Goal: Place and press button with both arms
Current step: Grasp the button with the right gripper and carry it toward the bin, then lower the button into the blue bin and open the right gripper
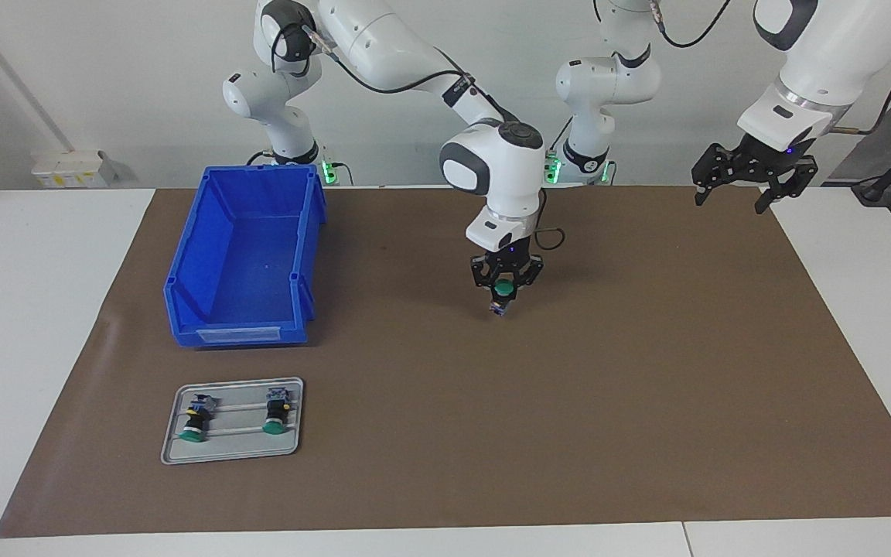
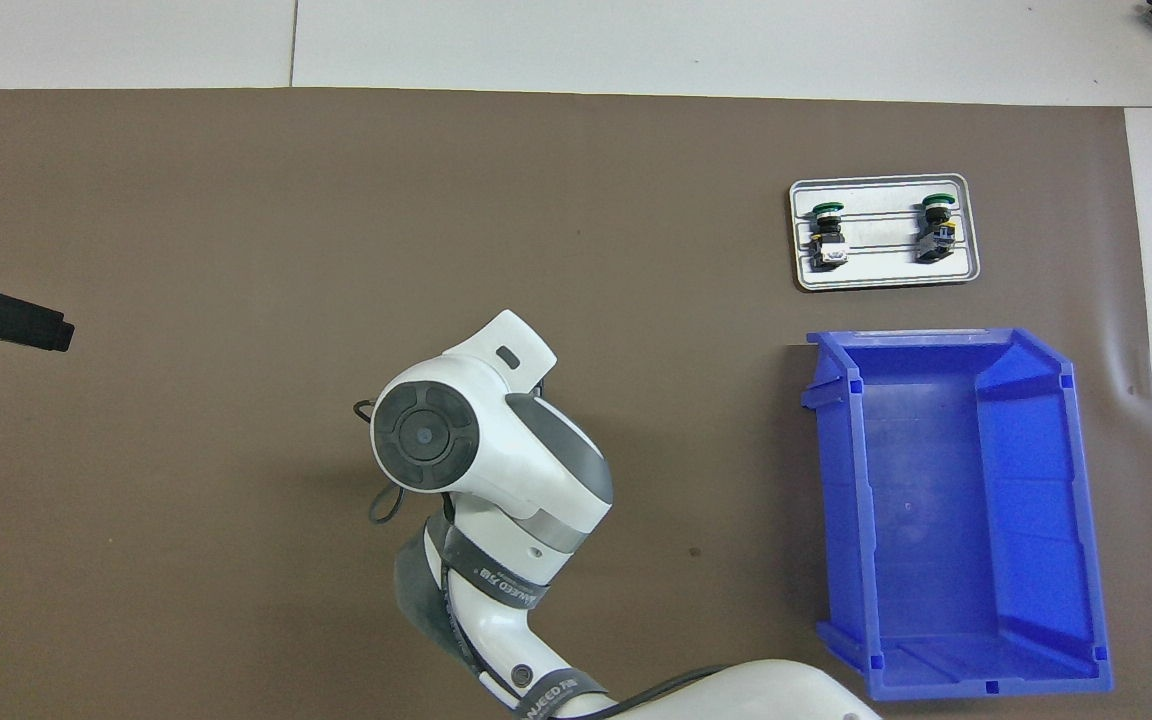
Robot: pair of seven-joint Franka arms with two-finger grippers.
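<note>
My right gripper point(image 1: 504, 297) hangs over the middle of the brown mat and is shut on the button point(image 1: 503, 289). The button's green cap faces the camera and its grey-blue end point(image 1: 498, 309) points down, close to the mat. I cannot tell whether it touches the mat. In the overhead view the right arm's wrist point(image 2: 426, 437) hides this gripper and the button. My left gripper point(image 1: 732, 199) is open and empty, raised over the mat's edge at the left arm's end. Only its tip point(image 2: 6, 320) shows in the overhead view.
A grey tray point(image 1: 175, 452) point(image 2: 881, 280) holds two more green-capped buttons point(image 1: 198, 422) point(image 1: 277, 411), at the right arm's end, farther from the robots. A blue open bin point(image 1: 244, 255) point(image 2: 946, 510) stands nearer to the robots than the tray.
</note>
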